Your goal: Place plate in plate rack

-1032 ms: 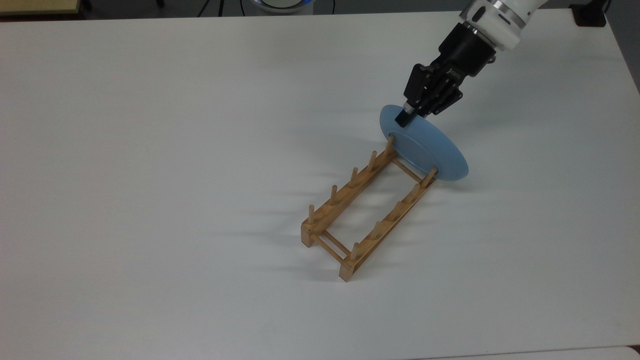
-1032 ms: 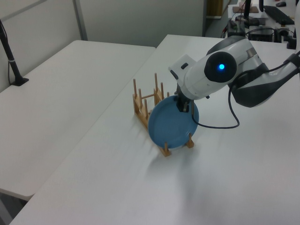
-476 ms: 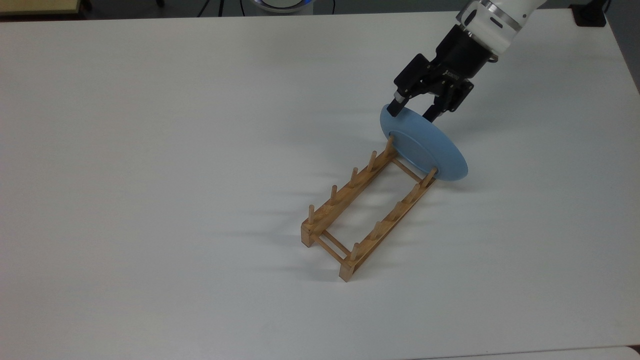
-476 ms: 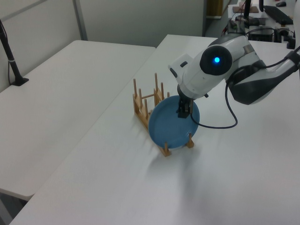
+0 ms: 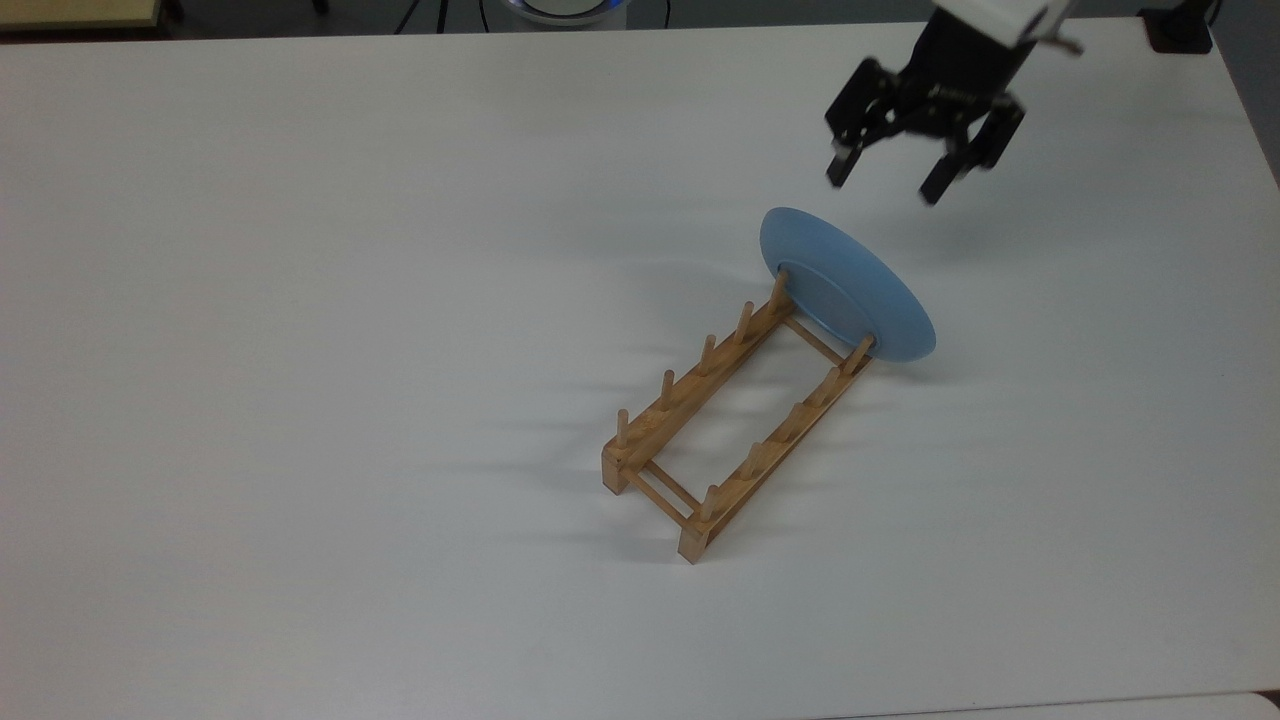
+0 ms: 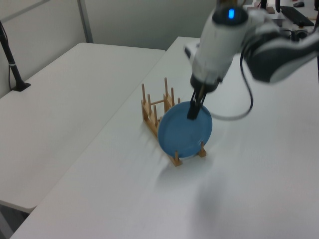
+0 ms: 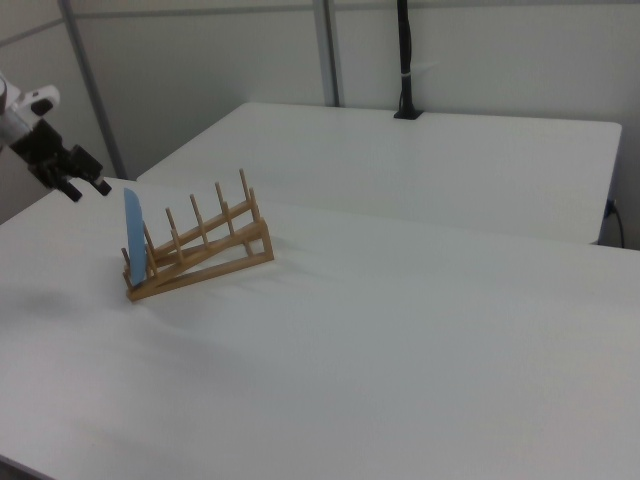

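At the plate rack's [image 5: 738, 415] end pegs, the glossy blue plate [image 5: 850, 290] stands upright.

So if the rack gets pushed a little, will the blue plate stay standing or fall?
The plate stands on edge at the rack's end pegs, so a nudge could probably tip it or roll it out. Its surface looks glossy, likely slippery. The open hand is clear of it, giving no support.
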Robot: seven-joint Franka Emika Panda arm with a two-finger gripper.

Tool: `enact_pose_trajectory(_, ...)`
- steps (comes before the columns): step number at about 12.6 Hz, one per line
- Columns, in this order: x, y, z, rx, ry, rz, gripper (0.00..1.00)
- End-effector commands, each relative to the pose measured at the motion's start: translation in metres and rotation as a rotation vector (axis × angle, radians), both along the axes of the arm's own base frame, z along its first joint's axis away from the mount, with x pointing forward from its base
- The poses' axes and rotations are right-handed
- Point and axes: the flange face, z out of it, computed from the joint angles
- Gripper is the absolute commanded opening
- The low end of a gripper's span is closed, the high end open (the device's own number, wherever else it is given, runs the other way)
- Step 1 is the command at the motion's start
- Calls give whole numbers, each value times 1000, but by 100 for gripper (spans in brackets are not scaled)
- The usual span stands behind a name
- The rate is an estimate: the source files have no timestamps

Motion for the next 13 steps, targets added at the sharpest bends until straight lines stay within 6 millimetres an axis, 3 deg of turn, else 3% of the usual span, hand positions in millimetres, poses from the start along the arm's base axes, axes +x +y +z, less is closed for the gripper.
enact_pose_trajectory(1, -8, -68, 61, 203, 151, -40, 100)
enact_pose_trajectory(3, -3, -144, 76, 266, 300, -33, 100)
enact_pose_trajectory(8, 14, -299, 75, 301, 369, -139, 100)
enact_pose_trajectory(10, 18, -335, 71, 305, 371, -169, 100)
enact_pose_trajectory(13, 23, -357, 64, 302, 367, -207, 100)
